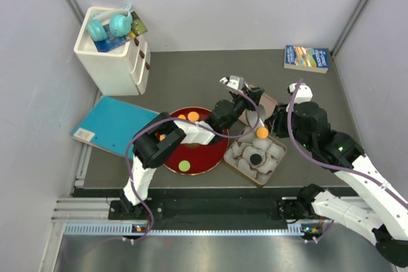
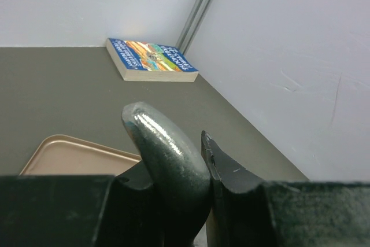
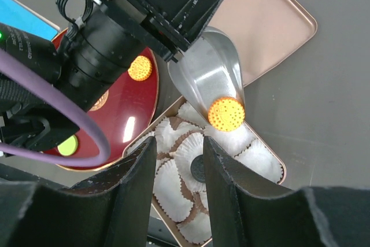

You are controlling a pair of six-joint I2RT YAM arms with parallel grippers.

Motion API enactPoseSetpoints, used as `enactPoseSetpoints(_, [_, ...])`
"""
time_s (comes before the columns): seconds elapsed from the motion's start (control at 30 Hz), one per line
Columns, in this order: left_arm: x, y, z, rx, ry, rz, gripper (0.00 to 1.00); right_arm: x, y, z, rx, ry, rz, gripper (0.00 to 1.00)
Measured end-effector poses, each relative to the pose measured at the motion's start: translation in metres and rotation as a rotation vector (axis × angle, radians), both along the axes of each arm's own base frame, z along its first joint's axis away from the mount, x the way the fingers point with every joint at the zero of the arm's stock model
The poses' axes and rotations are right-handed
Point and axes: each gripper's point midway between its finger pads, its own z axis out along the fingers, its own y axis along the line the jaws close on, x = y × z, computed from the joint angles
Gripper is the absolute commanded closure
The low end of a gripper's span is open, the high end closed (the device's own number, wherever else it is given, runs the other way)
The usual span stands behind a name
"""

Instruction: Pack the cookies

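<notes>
My left gripper (image 1: 244, 109) (image 2: 173, 160) is shut on the handle of a metal scoop (image 2: 167, 151) (image 3: 211, 76). One orange cookie (image 1: 262, 132) (image 3: 226, 113) lies at the scoop's tip, over the tin box (image 1: 284, 151) (image 3: 278, 169) lined with white paper cups. A black cookie (image 1: 255, 158) (image 3: 199, 169) sits in the middle cup. The dark-red plate (image 1: 204, 154) (image 3: 124, 125) carries orange cookies (image 1: 182, 117) (image 3: 139, 68) and a green one (image 1: 184, 165) (image 3: 67, 144). My right gripper (image 1: 278, 123) (image 3: 179, 151) hovers open above the box, holding nothing.
The box's tan lid (image 1: 269, 102) (image 3: 272, 21) (image 2: 75, 154) lies behind the box. A book (image 1: 306, 58) (image 2: 151, 59) rests at the back right by the wall. A white drawer unit (image 1: 111, 62) stands back left, a blue notebook (image 1: 115, 125) beside the plate.
</notes>
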Motion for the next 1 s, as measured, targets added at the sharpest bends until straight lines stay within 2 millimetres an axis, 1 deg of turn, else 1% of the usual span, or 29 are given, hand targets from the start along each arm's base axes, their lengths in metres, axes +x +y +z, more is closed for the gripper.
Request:
enactPoseSetpoints(0.2, [-0.005,-0.003,0.005,0.017,-0.045,0.0,1.0,0.0,0.0,0.0,0.001,0.001,-0.001,0.62])
enactPoseSetpoints(0.73, [-0.011,0.013,0.017,0.067,-0.146,0.044,1.0,0.001,0.002,-0.002,0.015,0.003,-0.006,0.61])
enactPoseSetpoints(0.83, [-0.01,0.024,0.017,0.071,-0.142,0.078,1.0,0.001,0.002,-0.002,0.019,0.006,-0.008,0.61])
enactPoseSetpoints(0.9, [-0.008,0.036,0.019,0.071,-0.134,0.104,1.0,0.0,0.003,-0.002,0.022,0.008,-0.003,0.61])
enactPoseSetpoints(0.97, [-0.005,0.056,0.027,0.061,-0.124,0.146,1.0,0.001,0.005,-0.005,0.019,0.017,0.003,0.61])
enactPoseSetpoints(1.0, [-0.003,0.072,0.036,0.053,-0.12,0.181,1.0,0.003,0.008,-0.007,0.016,0.025,0.008,0.6])
